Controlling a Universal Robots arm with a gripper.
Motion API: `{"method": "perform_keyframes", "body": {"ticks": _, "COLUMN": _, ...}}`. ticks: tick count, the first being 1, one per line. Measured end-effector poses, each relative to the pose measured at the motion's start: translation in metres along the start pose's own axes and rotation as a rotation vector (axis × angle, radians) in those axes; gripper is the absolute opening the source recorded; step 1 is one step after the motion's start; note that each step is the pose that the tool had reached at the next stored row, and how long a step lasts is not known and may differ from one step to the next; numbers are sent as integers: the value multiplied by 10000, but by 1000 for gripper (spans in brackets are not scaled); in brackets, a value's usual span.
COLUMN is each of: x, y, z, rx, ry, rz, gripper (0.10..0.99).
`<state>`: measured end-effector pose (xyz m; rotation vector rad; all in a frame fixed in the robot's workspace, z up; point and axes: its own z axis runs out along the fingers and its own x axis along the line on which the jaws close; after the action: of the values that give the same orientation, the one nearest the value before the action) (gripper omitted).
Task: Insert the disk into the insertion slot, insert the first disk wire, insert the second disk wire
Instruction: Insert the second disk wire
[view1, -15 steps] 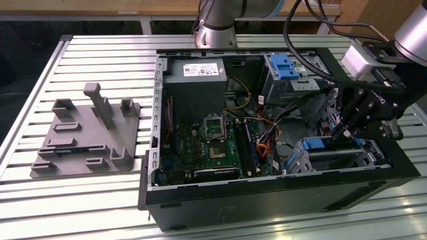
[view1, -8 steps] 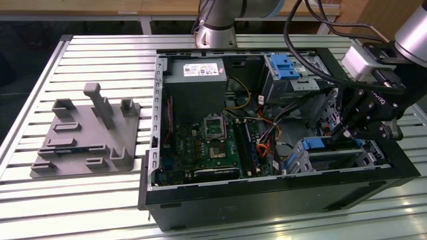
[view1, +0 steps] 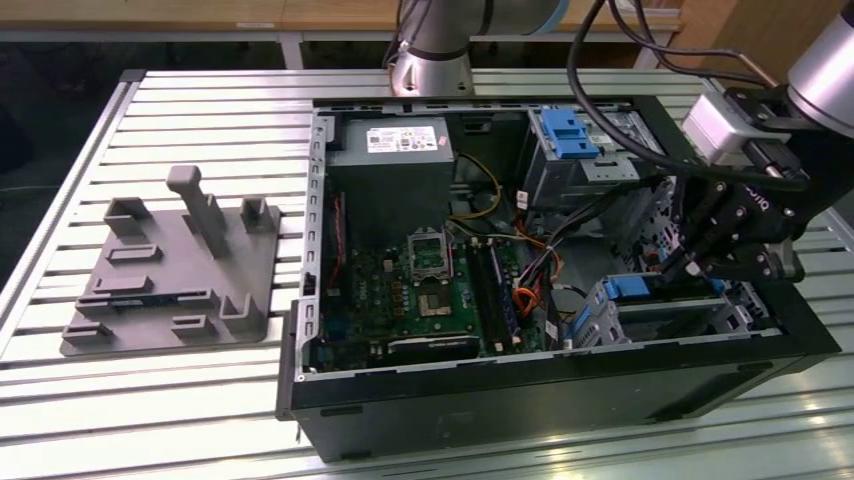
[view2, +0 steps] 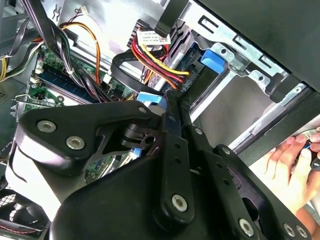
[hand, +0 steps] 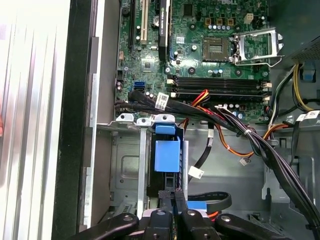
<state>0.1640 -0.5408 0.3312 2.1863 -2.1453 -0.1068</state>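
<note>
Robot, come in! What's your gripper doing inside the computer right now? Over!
Gripper down inside the case, at the insertion slot. Blue-framed disk sits in the slot. Cable bundle crowds close beside it.

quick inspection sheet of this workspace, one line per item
surface: slatted metal table
job's things: disk with blue carrier stands in the insertion slot; second cage with blue latch at the case's far end
clutter: grey fixture plate on the exterior view's left
grippers: tool shut on a black cable, by the disk
cables: black, red, yellow and orange wire bundle crosses the motherboard
surroundings: a hand beside the case
</note>
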Motion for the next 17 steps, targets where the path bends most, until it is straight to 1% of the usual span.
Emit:
{"method": "perform_keyframes", "body": {"ticks": 4, "x": -1, "y": -1, "z": 8, "rx": 1, "ry": -4, "rz": -1, "gripper": 157}}
{"method": "perform_keyframes", "body": {"ticks": 6, "x": 0, "y": 0, "z": 9, "rx": 0, "ry": -3, "rz": -2, "gripper": 275}}
{"method": "perform_keyframes", "body": {"ticks": 7, "x": 0, "y": 2, "z": 8, "rx": 0, "ry": -2, "rz": -1, "gripper": 275}}
{"method": "perform_keyframes", "body": {"ticks": 8, "x": -1, "y": 5, "z": 6, "rx": 0, "ry": 1, "rz": -1, "gripper": 333}}
{"method": "perform_keyframes", "body": {"ticks": 9, "x": -2, "y": 8, "z": 0, "rx": 0, "ry": 2, "rz": -1, "gripper": 333}}
{"method": "perform_keyframes", "body": {"ticks": 10, "x": -6, "y": 12, "z": -11, "rx": 0, "ry": 2, "rz": -1, "gripper": 396}}
{"method": "perform_keyframes", "body": {"ticks": 12, "x": -25, "y": 22, "z": -53, "rx": 1, "ry": 1, "rz": -1, "gripper": 396}}
{"method": "perform_keyframes", "body": {"ticks": 14, "x": -37, "y": 33, "z": -123, "rx": 5, "ry": 0, "rz": -1, "gripper": 396}}
{"method": "perform_keyframes", "body": {"ticks": 17, "x": -45, "y": 56, "z": -232, "rx": 39, "ry": 1, "rz": 0, "gripper": 396}}
